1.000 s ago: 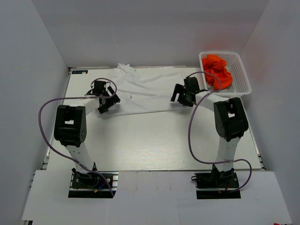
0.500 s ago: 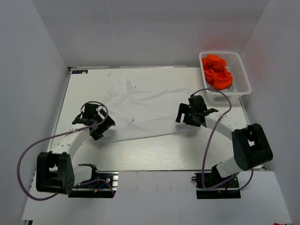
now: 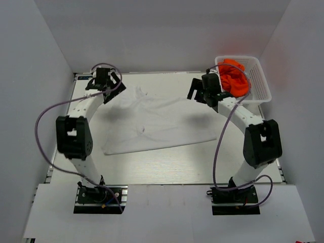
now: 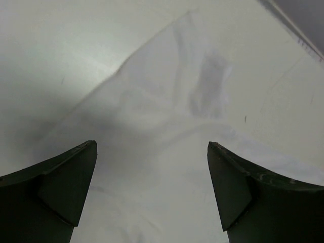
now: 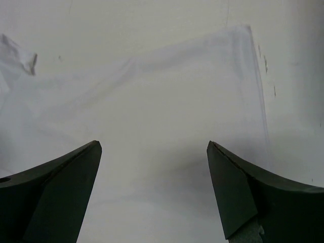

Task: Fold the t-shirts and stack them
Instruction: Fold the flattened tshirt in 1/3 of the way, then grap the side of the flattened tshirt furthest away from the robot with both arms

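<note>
Pale tabletop [image 3: 167, 167] holds the plain white cloth t-shirt [image 3: 157, 126], which was dragged flat 0.5 s ago. Both arms have since let go and swung to its far edge. The left gripper [image 3: 107, 87] and right gripper [image 3: 198, 93] gape wide and empty, so I judge folding can start.

I can read no text, brand, number or sign in any of my views. The one thing that looks like a label is a small dark strip [image 3: 86, 77] at the far left corner of the tabletop [image 3: 167, 162]. Any markings on it are too small for me to make out.
</note>
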Motion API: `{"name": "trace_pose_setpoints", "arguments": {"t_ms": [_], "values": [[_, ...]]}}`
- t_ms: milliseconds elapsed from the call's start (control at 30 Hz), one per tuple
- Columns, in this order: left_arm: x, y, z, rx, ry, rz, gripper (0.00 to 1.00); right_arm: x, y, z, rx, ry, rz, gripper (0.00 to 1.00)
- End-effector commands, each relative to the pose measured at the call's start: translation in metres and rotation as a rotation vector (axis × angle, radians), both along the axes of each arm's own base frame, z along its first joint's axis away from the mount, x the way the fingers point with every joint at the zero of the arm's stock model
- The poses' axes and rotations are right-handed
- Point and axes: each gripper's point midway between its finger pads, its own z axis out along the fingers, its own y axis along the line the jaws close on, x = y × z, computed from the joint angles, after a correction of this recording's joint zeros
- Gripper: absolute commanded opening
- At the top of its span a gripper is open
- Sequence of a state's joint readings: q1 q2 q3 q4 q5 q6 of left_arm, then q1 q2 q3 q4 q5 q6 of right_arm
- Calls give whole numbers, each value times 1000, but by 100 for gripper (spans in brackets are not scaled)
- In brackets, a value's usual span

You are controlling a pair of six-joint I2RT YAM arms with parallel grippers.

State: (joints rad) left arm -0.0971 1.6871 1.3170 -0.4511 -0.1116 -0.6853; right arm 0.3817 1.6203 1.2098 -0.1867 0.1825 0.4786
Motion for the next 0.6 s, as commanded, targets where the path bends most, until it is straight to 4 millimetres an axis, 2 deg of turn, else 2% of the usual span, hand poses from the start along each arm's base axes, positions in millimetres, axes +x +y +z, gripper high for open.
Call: {"name": "trace_pose_setpoints", "arguments": {"t_ms": [0, 33, 67, 100, 167, 200, 233, 267, 300, 333, 433, 467, 500, 533, 567], "values": [[67, 10, 17, 104, -60, -30, 100, 31, -18, -16, -90, 49, -59, 91], [82, 7, 15, 143, -65, -89, 100, 44, -17, -4, -82, 25, -63, 91], [92, 9, -24, 170, 17, -101, 100, 49, -26, -18, -111, 59, -68, 91], [117, 4, -2, 188, -39, -109, 100, 63, -22, -10, -106, 38, -65, 91], [137, 3, -13, 242, -37, -172, 98, 73, -26, -20, -140, 54, -56, 91], [152, -6, -27, 248, -37, -215, 98, 80, -31, -15, -148, 51, -57, 91], [161, -9, -31, 259, -55, -246, 98, 90, -30, -22, -162, 58, -50, 91], [167, -9, -38, 271, -59, -256, 98, 93, -33, -25, -190, 63, -36, 91], [177, -12, -34, 278, -90, -278, 98, 99, -36, -20, -204, 54, -33, 91], [180, -12, -49, 285, -80, -286, 97, 105, -40, -29, -219, 66, -40, 91], [195, -17, -50, 287, -160, -298, 94, 117, -42, -30, -223, 56, -37, 91], [197, -20, -56, 275, -169, -312, 94, 119, -46, -42, -232, 77, -37, 91], [200, -20, -53, 283, -187, -316, 94, 120, -46, -44, -234, 80, -30, 91], [202, -22, -60, 277, -185, -323, 92, 120, -49, -46, -238, 92, -33, 91], [205, -22, -60, 285, -193, -328, 88, 122, -53, -53, -241, 110, -39, 91]]}}
